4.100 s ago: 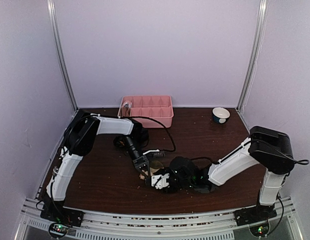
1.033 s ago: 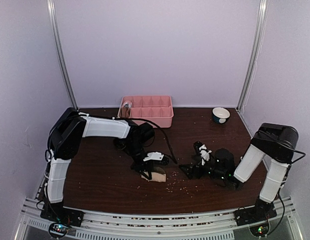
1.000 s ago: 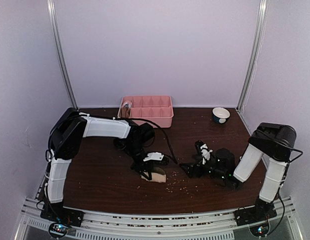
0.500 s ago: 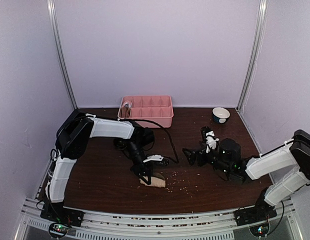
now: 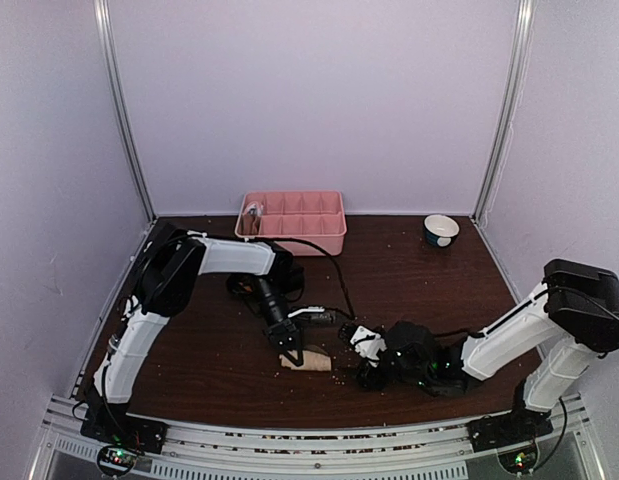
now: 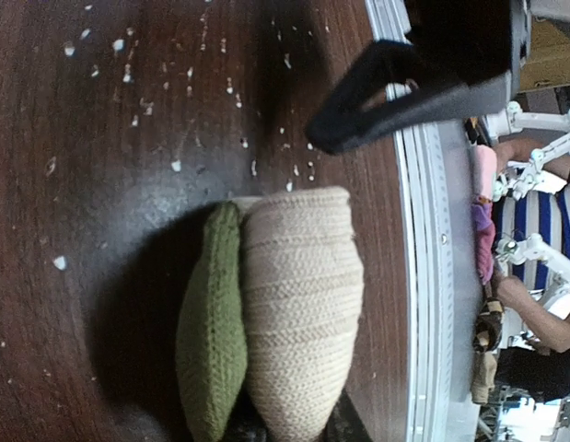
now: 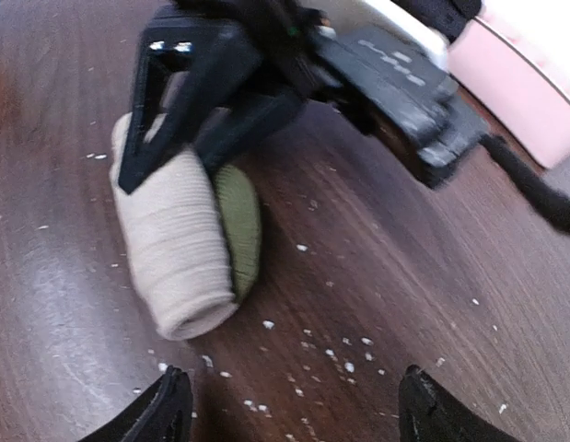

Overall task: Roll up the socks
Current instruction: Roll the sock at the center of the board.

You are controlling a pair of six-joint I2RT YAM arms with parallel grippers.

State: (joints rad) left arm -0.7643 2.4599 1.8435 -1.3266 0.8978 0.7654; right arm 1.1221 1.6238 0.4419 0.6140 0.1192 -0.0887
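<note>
Near the tabletop's point(image 5: 204, 355) front edge: left jaws pinch the rolled sock point(image 5: 307, 361); right jaws wide, empty. We should close in squarely.

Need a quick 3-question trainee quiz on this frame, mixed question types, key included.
1. True or false: the cream sock lies flat and unrolled on the table.
2. Which side's gripper is clamped on that sock? A) left B) right C) neither
3. Fill in (near or far): the pink tray sits at the table's ___ edge.

Key:
1. False. It is rolled into a bundle.
2. A. The left gripper pinches it. The right gripper is open beside it, not touching.
3. far
</note>
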